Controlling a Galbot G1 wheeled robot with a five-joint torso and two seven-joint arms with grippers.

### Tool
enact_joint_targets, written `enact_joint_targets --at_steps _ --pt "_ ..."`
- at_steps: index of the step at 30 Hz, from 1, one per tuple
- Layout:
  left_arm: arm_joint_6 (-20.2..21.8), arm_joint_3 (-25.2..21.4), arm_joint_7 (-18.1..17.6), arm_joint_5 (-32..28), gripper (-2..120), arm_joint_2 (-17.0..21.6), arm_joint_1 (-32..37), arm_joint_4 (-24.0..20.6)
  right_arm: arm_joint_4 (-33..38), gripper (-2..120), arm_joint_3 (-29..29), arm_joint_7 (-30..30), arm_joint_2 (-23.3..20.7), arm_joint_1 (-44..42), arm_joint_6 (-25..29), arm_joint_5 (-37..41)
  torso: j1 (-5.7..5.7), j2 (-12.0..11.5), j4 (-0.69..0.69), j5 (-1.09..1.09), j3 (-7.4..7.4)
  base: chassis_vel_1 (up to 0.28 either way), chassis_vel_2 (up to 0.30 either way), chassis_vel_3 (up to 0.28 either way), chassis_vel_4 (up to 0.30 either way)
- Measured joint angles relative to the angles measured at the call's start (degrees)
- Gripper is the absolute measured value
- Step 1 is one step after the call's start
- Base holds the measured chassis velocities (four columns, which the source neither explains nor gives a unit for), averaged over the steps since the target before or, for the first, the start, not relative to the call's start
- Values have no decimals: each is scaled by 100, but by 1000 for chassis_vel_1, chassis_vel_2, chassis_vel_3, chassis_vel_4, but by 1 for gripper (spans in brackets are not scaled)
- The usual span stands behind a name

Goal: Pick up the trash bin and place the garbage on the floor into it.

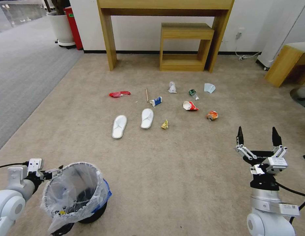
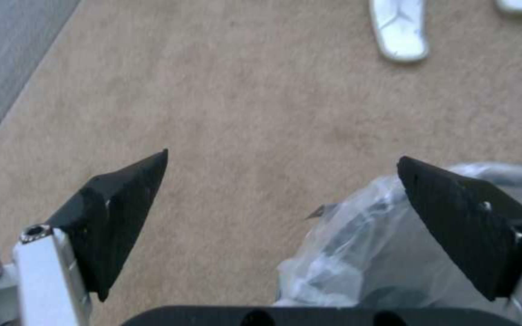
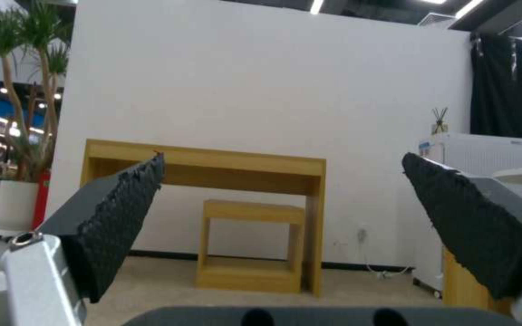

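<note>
Far left, just beside the trash bin, our left gripper sits at the bin's rim on the side away from the litter; in the left wrist view its fingers stand wide apart, one finger over the crinkled bag liner and the other over bare carpet, so nothing is clamped yet and we judge the bin pickup not done. The bin stands on the beige floor near our base. We see only the clear bluish liner and dark inner wall; whether it holds any trash we cannot tell. Beyond the bin lies the garbage: two white slippers closest to it, then the red wrapper, wooden stick, blue-white cup, a small yellow scrap, white bag, red-white cup, green-labelled bottle, orange can and blue mask, all well apart from the bin. Far from the bin on the right, our right gripper hovers above the carpet, fingers spread wide, holding nothing, pointing toward the wooden desk. Risks: closing on loose liner alone could pull the bag off the rim or let the bin slip; a shallow rim grip could tip the light bin on lifting; the flat slippers may be too big for the bin.
</note>
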Motion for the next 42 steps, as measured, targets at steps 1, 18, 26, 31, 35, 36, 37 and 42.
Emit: enact_joint_targets --at_steps 1,18,26,31,35,36,37,42 --pt "0 -14 -7 -7 100 13 44 -58 0 100 -3 -1 4 -4 4 -4 0 0 0 0 0 0 0 0 0" --pt "242 362 -10 745 100 228 353 381 20 100 -9 -7 38 -82 88 -23 0 0 0 -1 0 0 0 0 0" --pt "388 374 -187 213 96 210 419 376 21 100 -29 -8 34 -67 94 -27 -1 0 0 0 0 0 0 0 0" --pt "509 454 -327 -87 77 159 370 365 21 100 -55 -12 40 -51 87 -43 0 0 0 1 0 0 0 0 0" --pt "543 495 -375 -142 64 156 295 425 21 100 -48 -13 28 -71 87 -44 0 0 0 1 0 0 0 0 0" --pt "549 503 -382 -149 59 156 283 437 21 100 -42 -13 21 -79 88 -43 -1 0 0 1 0 0 0 0 0" --pt "557 509 -392 -168 54 152 276 437 21 100 -34 -13 15 -88 91 -42 -1 0 0 1 0 0 0 0 0" --pt "601 522 -479 -264 36 125 278 389 8 100 -35 -13 17 -89 101 -42 -1 0 0 1 0 0 0 0 0"
